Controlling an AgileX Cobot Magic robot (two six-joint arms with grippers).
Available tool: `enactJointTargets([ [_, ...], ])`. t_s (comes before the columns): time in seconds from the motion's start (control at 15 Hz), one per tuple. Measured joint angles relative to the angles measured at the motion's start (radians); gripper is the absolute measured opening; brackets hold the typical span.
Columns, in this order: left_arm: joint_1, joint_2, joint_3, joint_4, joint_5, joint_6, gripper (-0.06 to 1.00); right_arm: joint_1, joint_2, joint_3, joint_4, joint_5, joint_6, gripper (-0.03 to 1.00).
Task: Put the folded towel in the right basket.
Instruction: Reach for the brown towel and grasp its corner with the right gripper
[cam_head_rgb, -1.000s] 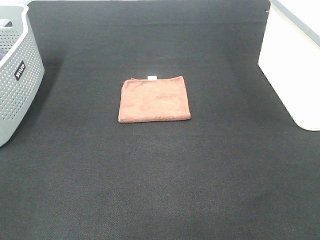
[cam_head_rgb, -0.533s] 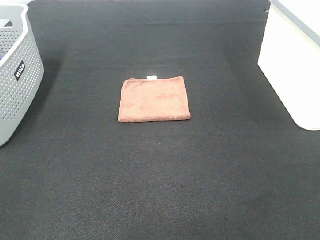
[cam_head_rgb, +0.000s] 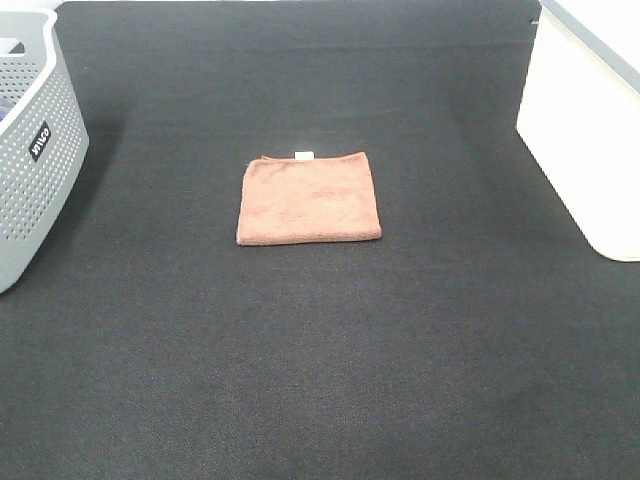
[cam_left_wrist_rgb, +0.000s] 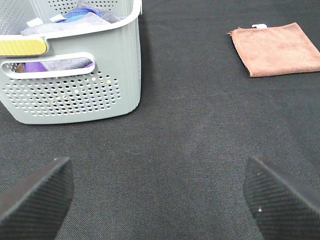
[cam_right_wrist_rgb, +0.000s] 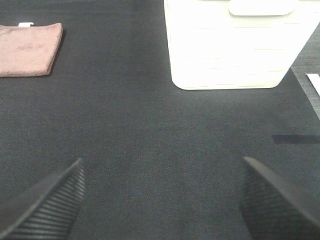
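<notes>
folded towel (cam_head_rgb: 309, 198) lies square and fuzzy on woven black mat (cam_head_rgb: 320, 380); left hand (cam_left_wrist_rgb: 160, 195) and right hand (cam_right_wrist_rgb: 162, 200) splayed.

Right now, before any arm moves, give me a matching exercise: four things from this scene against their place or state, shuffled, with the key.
1 folded towel
2 grey basket
3 white basket
4 left gripper

A open, above bare mat
B holds coloured cloths
C flat between the two baskets
D at the right, contents unseen

Pairs: 1-C, 2-B, 3-D, 4-A.
</notes>
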Motion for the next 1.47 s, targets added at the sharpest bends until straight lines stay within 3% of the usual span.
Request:
enactJointTargets([
  [0.53,0.000,0.000,0.000,0.000,0.000,0.000,0.87,0.000,0.000,0.000,0.000,0.000,0.000,0.77],
  [0.73,0.000,0.000,0.000,0.000,0.000,0.000,0.87,0.000,0.058,-0.025,0.000,-0.079,0.000,0.77],
  [1.0,0.000,0.000,0.000,0.000,0.000,0.000,0.87,0.000,0.394,-0.149,0.007,-0.248,0.000,0.77],
  [1.07,0.000,0.000,0.000,0.000,0.000,0.000,0.87,0.000,0.394,-0.149,0.007,-0.248,0.000,0.77],
  [1.47,0.000,0.000,0.000,0.000,0.000,0.000,0.87,0.000,0.976,-0.486,0.094,-0.270,-0.137,0.77],
])
